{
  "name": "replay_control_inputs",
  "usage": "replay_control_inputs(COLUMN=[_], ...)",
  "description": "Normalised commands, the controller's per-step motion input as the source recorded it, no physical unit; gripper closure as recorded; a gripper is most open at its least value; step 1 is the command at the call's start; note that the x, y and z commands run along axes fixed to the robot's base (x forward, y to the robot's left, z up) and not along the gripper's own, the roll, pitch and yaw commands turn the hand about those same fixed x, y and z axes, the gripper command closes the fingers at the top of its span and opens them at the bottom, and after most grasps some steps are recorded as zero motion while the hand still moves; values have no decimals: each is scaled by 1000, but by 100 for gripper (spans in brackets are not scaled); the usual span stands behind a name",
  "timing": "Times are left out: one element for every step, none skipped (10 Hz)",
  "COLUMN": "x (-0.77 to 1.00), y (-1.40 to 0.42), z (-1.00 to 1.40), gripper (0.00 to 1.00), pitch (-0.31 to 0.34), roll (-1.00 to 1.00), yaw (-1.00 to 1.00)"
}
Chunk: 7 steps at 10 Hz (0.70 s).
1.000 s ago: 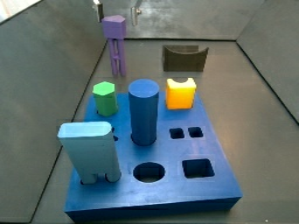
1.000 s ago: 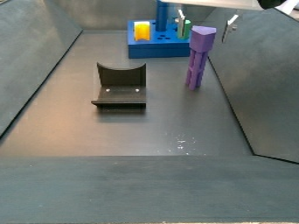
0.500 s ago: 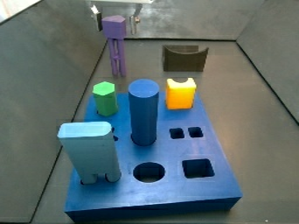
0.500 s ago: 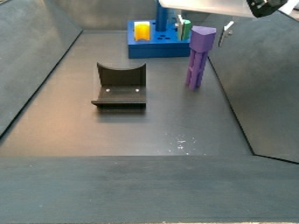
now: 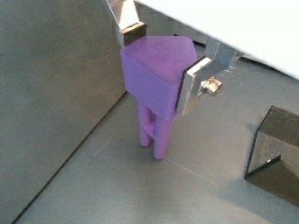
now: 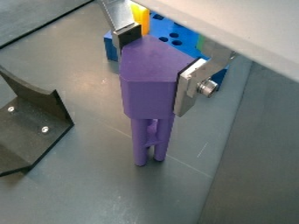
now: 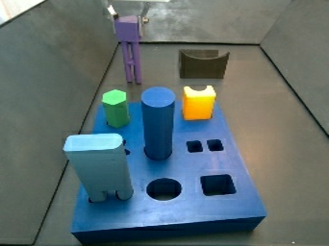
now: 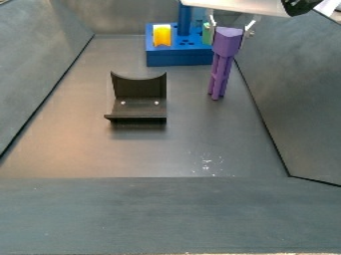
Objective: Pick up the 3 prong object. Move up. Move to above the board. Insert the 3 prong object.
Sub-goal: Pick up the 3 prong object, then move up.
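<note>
Standing upright on the dark floor, prongs down: the 3 prong object (image 7: 126,48), purple, with blocky hexagonal head and long thin legs, placed beyond the far end of the board (image 7: 232,207) and apart from it. Gripper (image 5: 163,56): lowered over the head of the piece, one silver finger (image 5: 194,80) flat against one side of the head and the opposite finger (image 5: 125,19) at the other side; in both wrist views the plates bracket the head closely, so the gripper reads as closed around the 3 prong object, prong tips at or just by the floor, contact there not certain. Board: royal-blue slab with round and square holes in its top face, lying nearest the camera in a side view (image 7: 232,207) and at the far end in a side view (image 8: 158,55). On the board: tall blue cylinder (image 7: 157,122) upright near the middle; light-blue block (image 7: 96,165) with short legs at the near left corner; green hexagonal piece (image 7: 115,108) behind it; orange-yellow piece (image 7: 197,102) to the right of the cylinder. Separate item: dark U-shaped block (image 7: 202,63) on the floor, beyond the board and to the right of the purple piece, well clear of it; same block seen in a side view (image 8: 135,98) nearer the camera, and its edge in a wrist view (image 6: 30,122)
</note>
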Motion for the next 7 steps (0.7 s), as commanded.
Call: replay_control_inputs(x=[0, 0, 0, 0, 0, 0, 0], y=[0, 0, 0, 0, 0, 0, 0], z=[0, 0, 0, 0, 0, 0, 833], gripper=[100, 100, 100, 100, 100, 100, 100], pitch=[0, 0, 0, 0, 0, 0, 0], roll=[0, 0, 0, 0, 0, 0, 0], yaw=[0, 0, 0, 0, 0, 0, 0])
